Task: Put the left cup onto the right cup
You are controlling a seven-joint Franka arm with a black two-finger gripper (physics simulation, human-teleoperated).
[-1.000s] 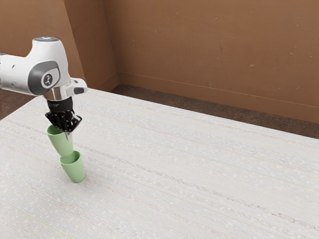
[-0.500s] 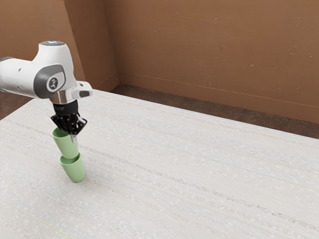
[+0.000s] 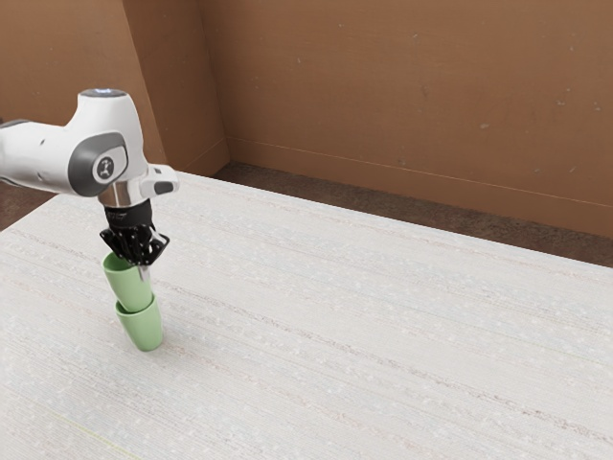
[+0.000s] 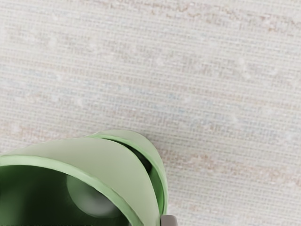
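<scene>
Two light green cups are nested near the exterior view's left on the pale table. The lower cup stands on the table, upright. The upper cup sits tilted inside its mouth. My black gripper is shut on the upper cup's rim, coming straight down from the white arm. In the wrist view the held cup's open mouth lies just under the hand, and the rim of the lower cup shows around it.
The table stretches wide toward the exterior view's right and front. Brown walls stand behind it, and a dark floor strip runs along the far edge.
My hand has carried the held cup down and a little toward the exterior view's right, so it now sits deeper in the lower cup. The lower cup stayed put.
</scene>
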